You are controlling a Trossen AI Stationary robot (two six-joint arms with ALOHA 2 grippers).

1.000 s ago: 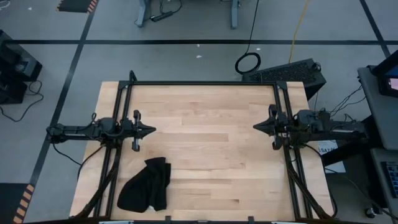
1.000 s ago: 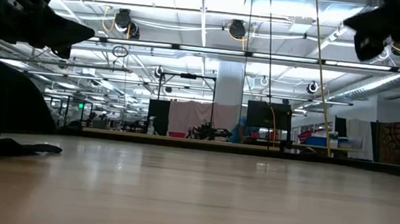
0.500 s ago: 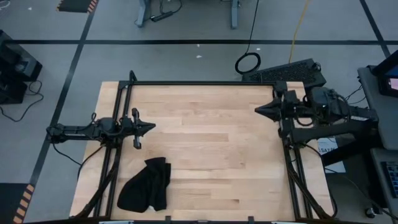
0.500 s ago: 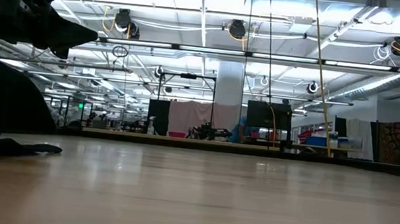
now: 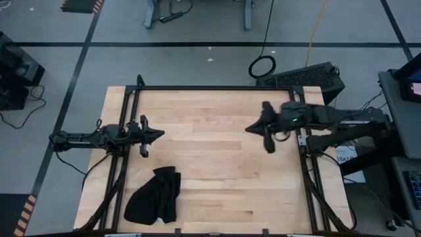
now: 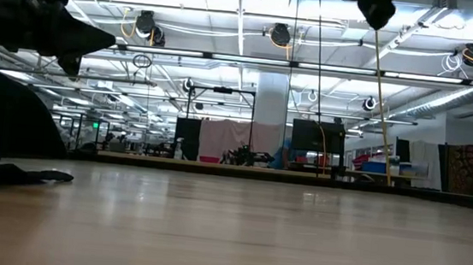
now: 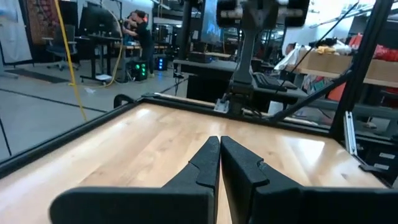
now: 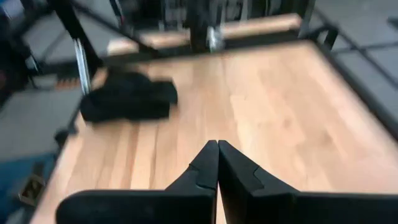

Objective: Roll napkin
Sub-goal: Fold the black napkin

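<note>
Napkin unrolled and ungripped; both arms clear of it.

The napkin lies bunched at the table's 7 o'clock corner, awaiting flattening. The left gripper hovers just beyond it at 9 o'clock, fingers closed, empty. The right gripper is at 2 o'clock, fingers closed, empty. Bare wood table; open workshop behind.

Robotics lab/workshop: taped concrete floor, desks w/ monitors
</note>
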